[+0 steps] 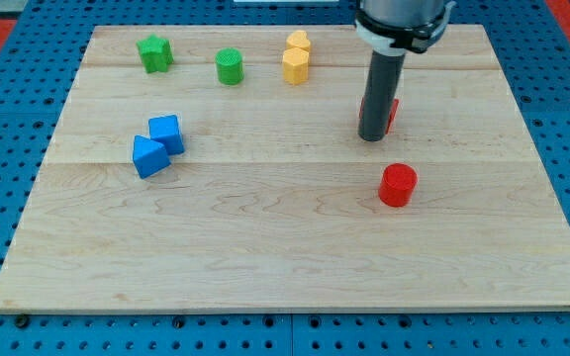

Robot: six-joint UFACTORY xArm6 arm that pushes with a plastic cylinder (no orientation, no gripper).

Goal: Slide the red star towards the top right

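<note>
Rod with no gripper sets my tip [371, 137] against red star [393, 112], mostly hidden

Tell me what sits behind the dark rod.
A red block shows only as slivers beside the rod, right behind my tip. The rod covers most of it, so its star shape cannot be confirmed.

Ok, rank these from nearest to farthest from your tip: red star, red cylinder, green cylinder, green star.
1. red star, right against my tip, mostly hidden behind the rod
2. red cylinder, toward the view's bottom right
3. green cylinder, toward the view's top left
4. green star, farther left
</note>
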